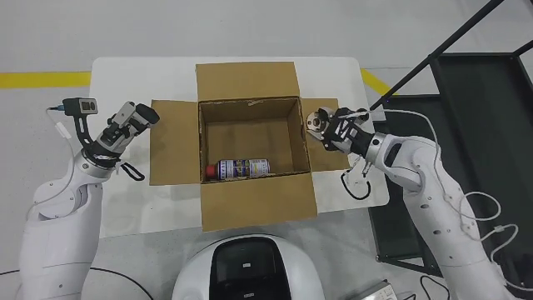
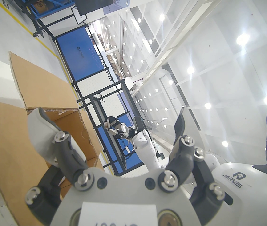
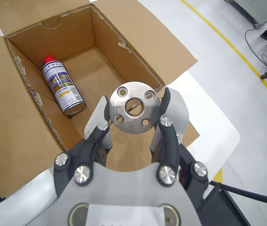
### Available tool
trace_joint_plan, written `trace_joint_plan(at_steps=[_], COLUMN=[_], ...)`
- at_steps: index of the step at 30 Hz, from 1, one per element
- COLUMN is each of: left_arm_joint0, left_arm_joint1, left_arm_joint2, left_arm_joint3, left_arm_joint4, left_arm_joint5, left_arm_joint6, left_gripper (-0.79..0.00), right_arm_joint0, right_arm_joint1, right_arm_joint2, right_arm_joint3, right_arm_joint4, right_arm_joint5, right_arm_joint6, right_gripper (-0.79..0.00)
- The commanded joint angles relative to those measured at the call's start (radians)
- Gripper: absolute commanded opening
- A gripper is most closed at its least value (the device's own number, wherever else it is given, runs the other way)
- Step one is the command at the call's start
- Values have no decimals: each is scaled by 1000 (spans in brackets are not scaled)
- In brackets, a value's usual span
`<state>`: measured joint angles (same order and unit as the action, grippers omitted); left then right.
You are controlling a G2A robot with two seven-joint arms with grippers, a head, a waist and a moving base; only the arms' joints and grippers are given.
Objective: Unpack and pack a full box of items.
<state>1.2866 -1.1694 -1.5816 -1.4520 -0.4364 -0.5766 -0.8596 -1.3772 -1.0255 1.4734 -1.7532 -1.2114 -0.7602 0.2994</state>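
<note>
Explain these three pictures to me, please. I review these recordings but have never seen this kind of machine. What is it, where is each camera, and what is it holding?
This is a two-armed robot working at a white table. The top view looks down from above its arms. The other two pictures come from cameras on its wrists, looking along the jaws. An open cardboard box sits on the table with its flaps spread, and a red-capped spray can lies on its side inside. The right arm holds a round metal flange by its edge between its jaws, above the box's right flap. The left arm is beside the box's left flap, jaws open and empty.
</note>
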Motion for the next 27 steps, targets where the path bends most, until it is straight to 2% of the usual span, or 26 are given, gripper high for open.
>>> trace_joint_plan(at_steps=[1, 17, 21, 27], left_arm_joint0=[0, 0, 0, 0], left_arm_joint1=[0, 0, 0, 0], left_arm_joint2=[0, 0, 0, 0], left_arm_joint3=[0, 0, 0, 0], left_arm_joint4=[0, 0, 0, 0], left_arm_joint5=[0, 0, 0, 0], left_arm_joint6=[0, 0, 0, 0], left_gripper=[0, 0, 0, 0], right_arm_joint0=[-1, 2, 97, 320], right_arm_joint1=[0, -1, -6, -42], right_arm_joint2=[1, -8, -96, -317], right_arm_joint3=[0, -5, 4, 114], right_arm_joint4=[1, -2, -30, -41], right_arm_joint5=[0, 8, -33, -50], right_arm_joint6=[-1, -3, 69, 174], right_gripper=[-785, -785, -785, -785])
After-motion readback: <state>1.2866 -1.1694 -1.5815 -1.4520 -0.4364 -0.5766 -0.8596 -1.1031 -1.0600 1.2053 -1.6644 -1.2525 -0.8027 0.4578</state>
